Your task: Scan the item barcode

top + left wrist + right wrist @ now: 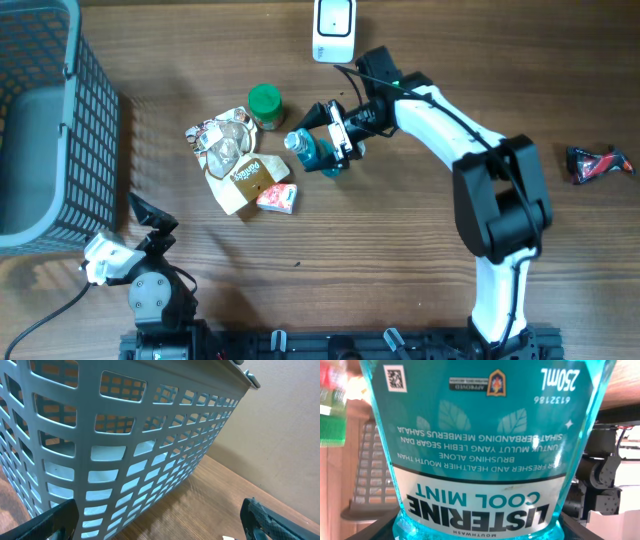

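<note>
Gripping the blue mouthwash bottle (308,150), the right hand (338,138) had closed on its body near the middle of the worktop (400,250), not far from the white scanner (333,28). I couldn't tell whether the bottle was lifted clear. From the right wrist camera the bottle filled the view, with its label upside down, both ends cut off and the fingers almost hidden behind it. The left hand (152,215) stood wide open and empty beside the basket (95,130).
</note>
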